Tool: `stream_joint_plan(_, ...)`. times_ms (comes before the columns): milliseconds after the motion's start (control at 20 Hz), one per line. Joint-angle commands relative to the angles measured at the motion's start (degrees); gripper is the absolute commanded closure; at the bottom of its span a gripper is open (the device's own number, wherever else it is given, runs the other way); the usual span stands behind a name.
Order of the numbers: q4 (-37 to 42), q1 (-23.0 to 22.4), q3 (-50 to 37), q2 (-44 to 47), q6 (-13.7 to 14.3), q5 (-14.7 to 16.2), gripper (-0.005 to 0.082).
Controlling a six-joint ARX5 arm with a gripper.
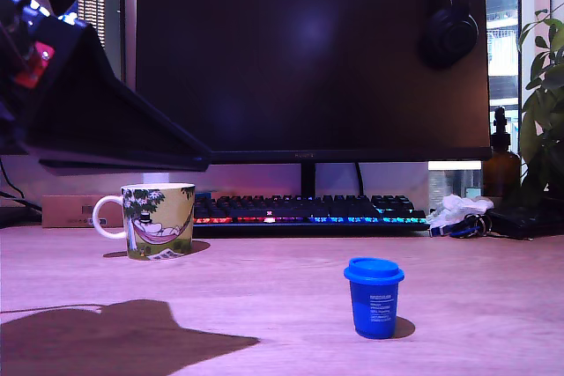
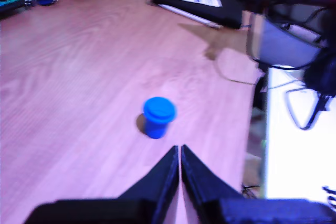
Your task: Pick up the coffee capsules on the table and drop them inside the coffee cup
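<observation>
You have the blue coffee capsule [image 1: 374,297] left to collect, standing upright on the wooden table [image 1: 264,305] well to the exterior view's right of the cartoon-printed coffee cup [image 1: 159,219], while your gripper [image 2: 180,153] hangs empty with jaws pressed together, nothing visibly dropped in.

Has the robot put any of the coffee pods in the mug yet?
I cannot see inside the coffee cup, so I cannot tell if a pod is already in there. The blue capsule stands upright on the table, untouched. The gripper holds nothing, jaws closed, aimed at that capsule. Grabbing and dropping it remains.
</observation>
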Motion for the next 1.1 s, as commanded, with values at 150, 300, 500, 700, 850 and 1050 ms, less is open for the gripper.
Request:
stream_joint_plan(150,0.66,-0.33,-0.28,1.60,10.62,-3.45,0.0460)
stream_joint_plan(300,1.40,-0.33,-0.28,4.74,15.19,-2.21,0.0457)
stream_joint_plan(500,3.58,-0.33,-0.28,9.75,15.17,-1.53,0.0320)
stream_joint_plan(700,7.10,-0.33,-0.13,12.61,15.17,-1.44,0.0321)
stream_joint_plan(850,7.67,-0.35,0.66,14.58,15.41,-0.85,0.0322)
stream_joint_plan(1050,2.89,-2.01,4.68,16.87,15.41,-1.60,0.0321)
